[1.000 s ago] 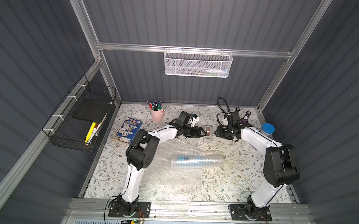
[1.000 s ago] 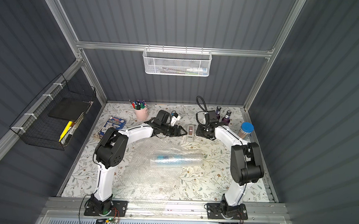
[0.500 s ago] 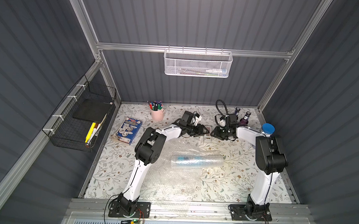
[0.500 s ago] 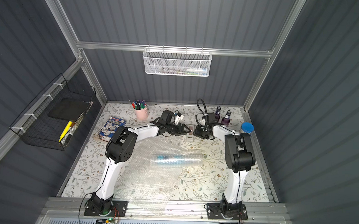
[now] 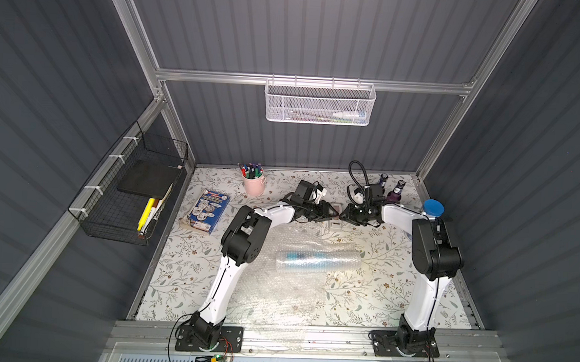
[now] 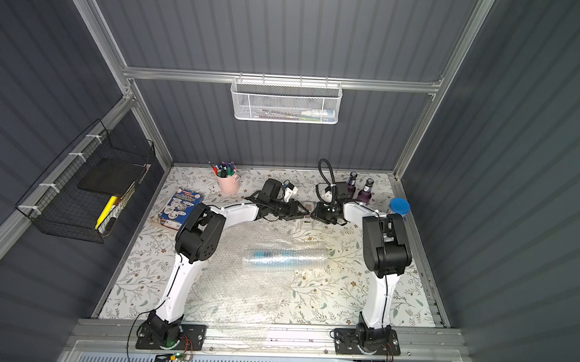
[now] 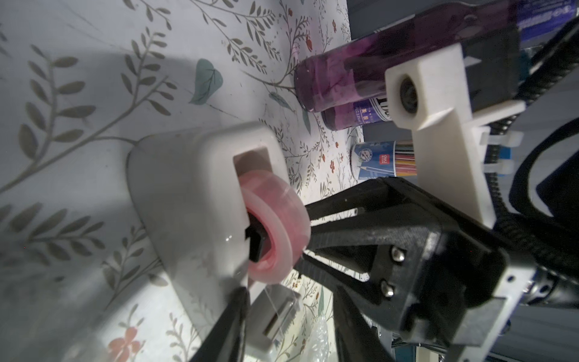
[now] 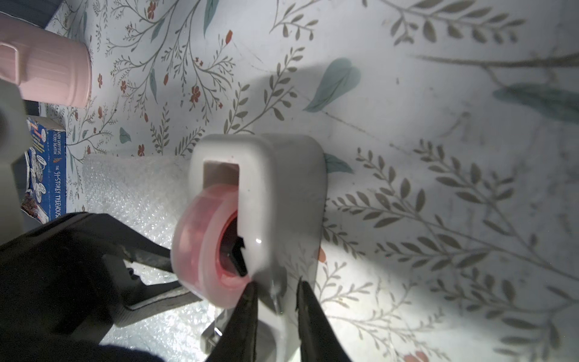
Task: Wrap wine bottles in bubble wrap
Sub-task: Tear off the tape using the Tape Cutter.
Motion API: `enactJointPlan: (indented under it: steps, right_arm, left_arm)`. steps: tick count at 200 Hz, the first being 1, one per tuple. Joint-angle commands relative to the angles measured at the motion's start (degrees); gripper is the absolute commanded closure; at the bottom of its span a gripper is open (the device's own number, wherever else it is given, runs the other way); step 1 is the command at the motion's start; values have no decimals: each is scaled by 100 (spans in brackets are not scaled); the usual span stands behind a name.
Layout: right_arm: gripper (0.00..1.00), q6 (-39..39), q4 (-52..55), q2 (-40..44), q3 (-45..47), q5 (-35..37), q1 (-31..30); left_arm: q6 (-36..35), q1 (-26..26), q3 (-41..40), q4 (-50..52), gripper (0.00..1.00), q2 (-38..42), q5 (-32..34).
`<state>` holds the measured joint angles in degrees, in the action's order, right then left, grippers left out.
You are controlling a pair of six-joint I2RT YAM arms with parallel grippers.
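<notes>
Left gripper [image 7: 288,297] and right gripper [image 8: 276,286], both slightly spread, straddled the tape dispenser [image 5: 334,224]. Toward the worktop's [image 5: 378,295] front, the blue bottle [image 5: 306,257] lay rolled in bubble wrap [image 5: 276,290], long axis side to side; 2 purple bottles [image 5: 396,194] stood upright behind.

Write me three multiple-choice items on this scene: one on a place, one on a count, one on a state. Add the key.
1. The book lies: A. near the left edge of the table; B. near its right edge; C. at its front middle.
2. Purple bottles standing at the back: A. one; B. two; C. three.
3. The blue bottle is: A. upright and bare; B. lying wrapped in bubble wrap; C. lying bare.
Key: 1 A, it lies flat by the left edge in both top views. 2 B, two dark-capped necks show there. 3 B, its blue shows through the clear roll at mid-table.
</notes>
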<state>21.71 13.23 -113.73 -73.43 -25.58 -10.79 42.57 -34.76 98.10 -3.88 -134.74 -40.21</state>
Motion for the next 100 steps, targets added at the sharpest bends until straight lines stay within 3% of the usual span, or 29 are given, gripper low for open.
enactJointPlan:
  steps: [1, 100]
  right_arm:
    - [76, -90, -6, -30, 92, 97, 68]
    - [76, -51, -166, 33, 337, 71, 92]
  left_arm:
    - [184, -47, 136, -73, 57, -186, -142]
    - [479, -105, 66, -308, 66, -329, -422]
